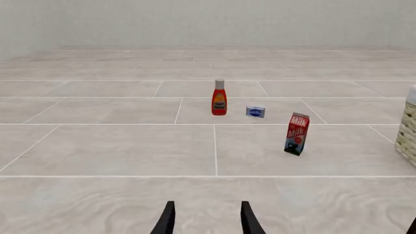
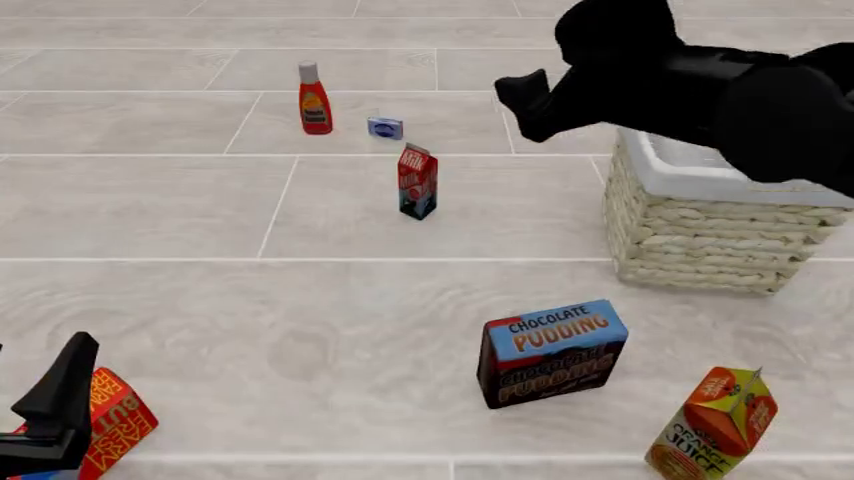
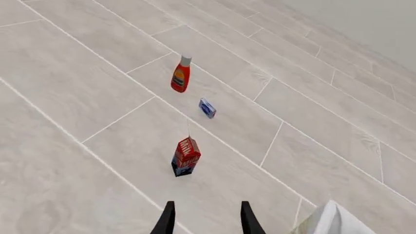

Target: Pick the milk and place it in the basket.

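front cam high, wrist cams share milk (image 1: 296,133)

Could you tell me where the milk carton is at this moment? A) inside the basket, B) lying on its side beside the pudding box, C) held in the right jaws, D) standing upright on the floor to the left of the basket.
D: the milk stands upright on the tiles, apart from the basket to its right, with both grippers open and holding nothing.

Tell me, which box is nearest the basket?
The chocolate pudding box, just in front of the basket. The milk and juice carton stand farther off.
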Robot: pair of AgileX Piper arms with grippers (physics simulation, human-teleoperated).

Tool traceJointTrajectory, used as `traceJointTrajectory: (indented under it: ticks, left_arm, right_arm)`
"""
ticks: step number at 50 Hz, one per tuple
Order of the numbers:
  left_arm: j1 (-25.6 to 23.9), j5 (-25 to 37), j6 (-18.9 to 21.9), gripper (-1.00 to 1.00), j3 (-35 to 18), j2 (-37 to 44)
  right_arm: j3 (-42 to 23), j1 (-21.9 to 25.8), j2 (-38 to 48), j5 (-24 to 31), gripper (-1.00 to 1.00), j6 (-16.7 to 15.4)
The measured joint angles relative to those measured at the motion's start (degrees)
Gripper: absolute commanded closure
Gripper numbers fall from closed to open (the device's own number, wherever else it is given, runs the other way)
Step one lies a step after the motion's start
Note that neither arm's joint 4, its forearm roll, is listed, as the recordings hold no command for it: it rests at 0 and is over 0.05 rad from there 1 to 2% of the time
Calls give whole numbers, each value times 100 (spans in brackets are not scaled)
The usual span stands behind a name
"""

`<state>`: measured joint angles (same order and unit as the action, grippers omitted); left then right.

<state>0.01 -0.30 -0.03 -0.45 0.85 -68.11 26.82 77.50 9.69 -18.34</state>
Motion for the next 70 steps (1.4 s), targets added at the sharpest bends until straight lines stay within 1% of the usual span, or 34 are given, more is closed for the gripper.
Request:
traceJointTrajectory:
  ticks: [11, 23, 32, 57, 70]
  left_arm:
    - [0, -19, 0, -100, -11, 29]
    - [0, -11, 1, -100, -39, 48]
    - [0, -9, 2, -100, -46, 53]
    - [0, -8, 2, -100, -50, 56]
    - [0, -8, 2, -100, -50, 57]
  right_arm:
    - [-1178, 65, 970, 460, -100, -256]
    - [-2212, 211, 1908, 857, -100, -240]
    - [-2723, 265, 2498, 940, -100, -155]
    - [-4148, 71, 4022, 1049, -100, -5]
    - [-4655, 83, 4547, 1067, -100, 83]
